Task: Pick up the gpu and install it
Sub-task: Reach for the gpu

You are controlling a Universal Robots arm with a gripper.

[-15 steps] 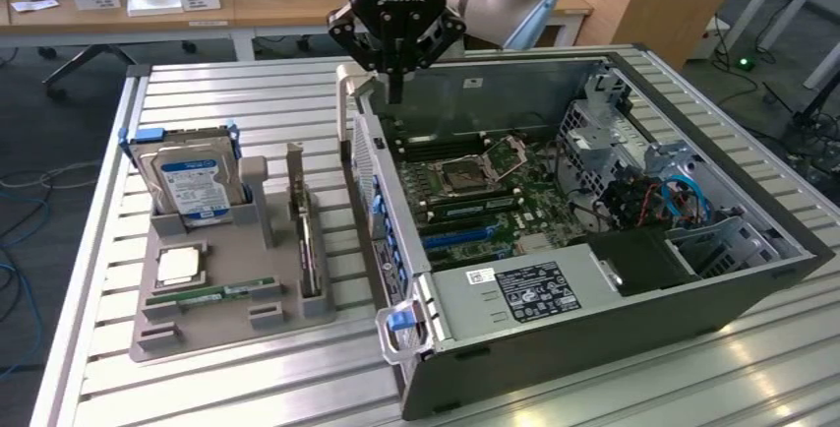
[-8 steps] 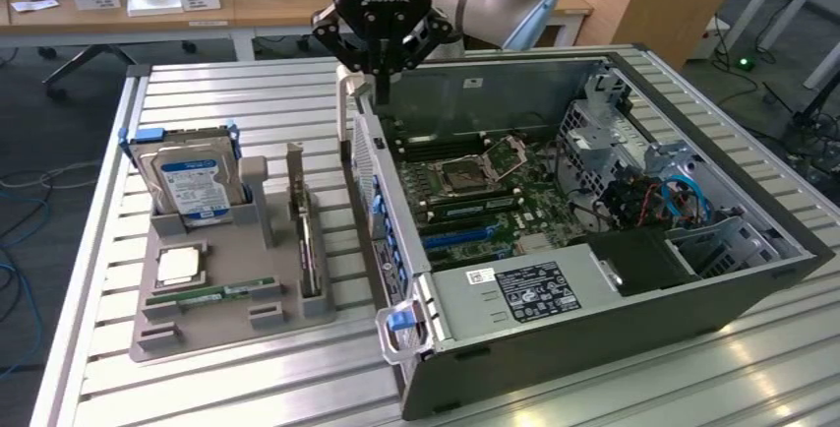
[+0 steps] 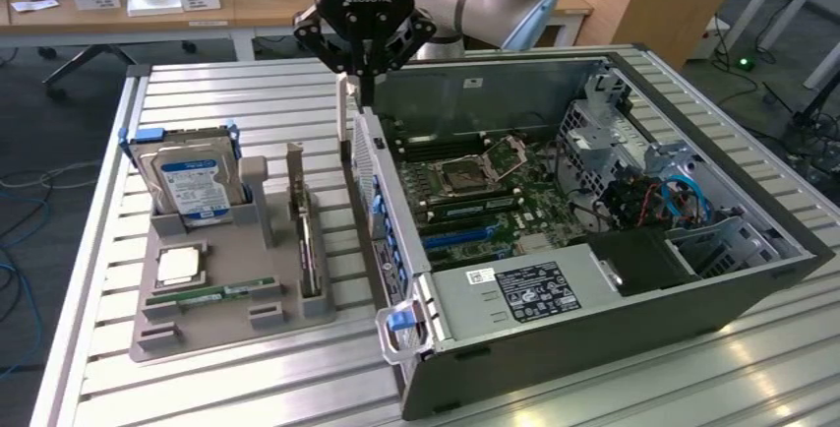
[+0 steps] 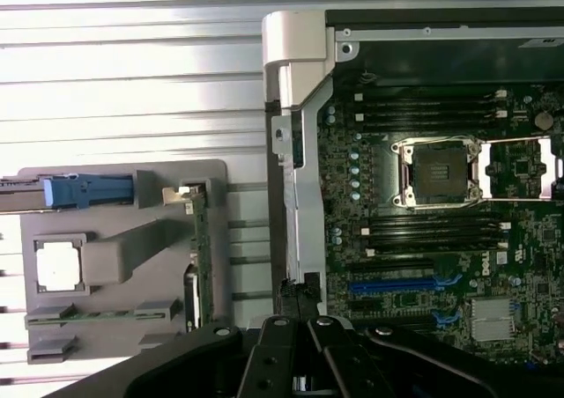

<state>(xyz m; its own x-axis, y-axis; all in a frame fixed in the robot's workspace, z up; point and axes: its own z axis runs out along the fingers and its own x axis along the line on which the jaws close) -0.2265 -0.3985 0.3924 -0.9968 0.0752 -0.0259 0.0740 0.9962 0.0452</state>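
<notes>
The gpu (image 3: pixel 307 240) stands on edge in a slot of the grey holder (image 3: pixel 223 334), on the exterior view's left of the open computer case (image 3: pixel 735 201). In the wrist view the gpu (image 4: pixel 197 248) shows as a thin green edge. My black gripper (image 3: pixel 366 92) hangs shut with nothing between its fingers. It is above the case's left wall at the far end, well behind the gpu and apart from it. In the wrist view the gripper (image 4: pixel 304 363) sits over the case wall beside the motherboard (image 4: pixel 423 239).
The holder also carries a hard drive with a blue label (image 3: pixel 191 186), a processor chip (image 3: pixel 180 266) and a memory stick (image 3: pixel 210 294). Blue card slots (image 3: pixel 453 237) lie on the motherboard inside the case. All rests on a slatted metal table (image 3: pixel 236 102).
</notes>
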